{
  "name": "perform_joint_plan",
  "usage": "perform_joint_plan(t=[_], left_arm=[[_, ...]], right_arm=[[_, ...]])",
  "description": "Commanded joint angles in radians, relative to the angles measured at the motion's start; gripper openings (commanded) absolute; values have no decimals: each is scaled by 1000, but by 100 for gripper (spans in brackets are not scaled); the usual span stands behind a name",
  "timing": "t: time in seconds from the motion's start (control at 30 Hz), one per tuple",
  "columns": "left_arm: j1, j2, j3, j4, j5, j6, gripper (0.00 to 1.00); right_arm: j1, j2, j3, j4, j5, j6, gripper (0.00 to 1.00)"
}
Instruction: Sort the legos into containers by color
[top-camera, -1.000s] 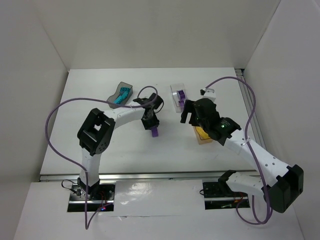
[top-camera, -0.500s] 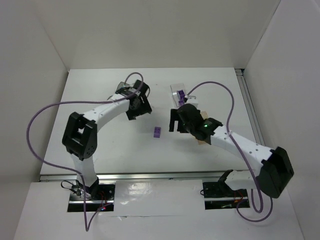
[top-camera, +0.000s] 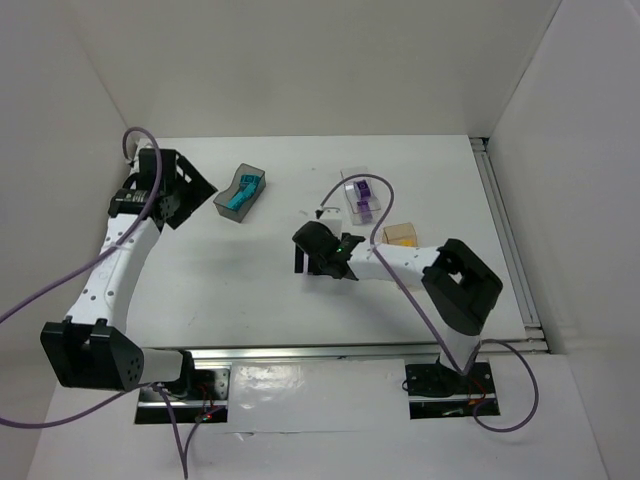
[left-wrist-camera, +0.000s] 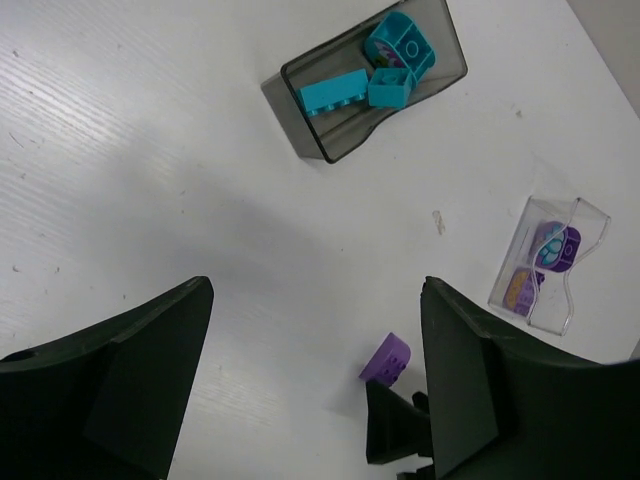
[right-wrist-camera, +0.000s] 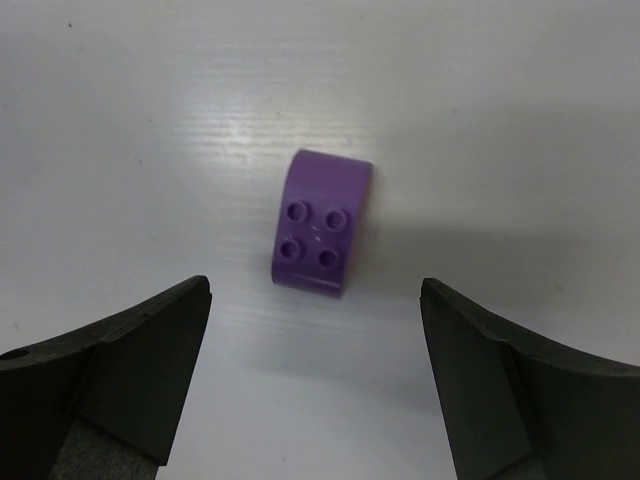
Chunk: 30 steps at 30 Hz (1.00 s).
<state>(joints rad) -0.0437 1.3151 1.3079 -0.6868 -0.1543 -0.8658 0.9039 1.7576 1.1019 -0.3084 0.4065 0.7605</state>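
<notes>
right wrist: purple lego (right-wrist-camera: 320, 225) lies before the spread end effector (right-wrist-camera: 315, 300).

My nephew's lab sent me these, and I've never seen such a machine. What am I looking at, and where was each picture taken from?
These are two robot arms bolted to a white table, each ending in a two-finger gripper. One picture looks down from above. The other two come from cameras on the wrists, so the dark shapes at their bottom corners are the fingers. The right gripper hangs open over a loose purple brick. The left gripper, off to the side, is open too. Neither holds anything. A dark tub holds teal bricks, a clear tub holds purple bricks, and an amber tub stands near it.
</notes>
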Motion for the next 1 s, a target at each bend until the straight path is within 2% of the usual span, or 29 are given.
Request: perform_joint_plan(t=[0.0,0.1,0.37,0.4,0.47,0.5,0.63,0.7,0.77,0.9,0.97], left_arm=[[19,-8,-21,26,78,62,89],[28,-8,-30,26,104,62,89],[47,-8,-59,35,134,80,89],[47,-8,-59,35,134,80,89],[56,-8,-68,44,156,80,89],[56,-8,-68,44,156,89,89],[76,-8,-68,44,176,99,88],[76,-8,-68,44,176,99,88],[76,-8,-68,44,185,108,88],[76,-8,-68,44,194,117,88],[76,-8,-68,44,203,117,88]], right_arm=[[10,65,88,66,60,19,92],[20,123,128,55,60,19,89],[20,195,185,5,89,19,68],[20,210,194,-6,101,28,59],[30,221,219,-40,116,37,50],[41,230,237,-53,132,37,40],[32,183,256,-89,185,11,26],[9,114,245,-64,209,-27,26],[-65,54,245,-49,209,-70,26],[-236,17,256,-11,169,-162,26],[-281,17,279,11,150,-188,26]])
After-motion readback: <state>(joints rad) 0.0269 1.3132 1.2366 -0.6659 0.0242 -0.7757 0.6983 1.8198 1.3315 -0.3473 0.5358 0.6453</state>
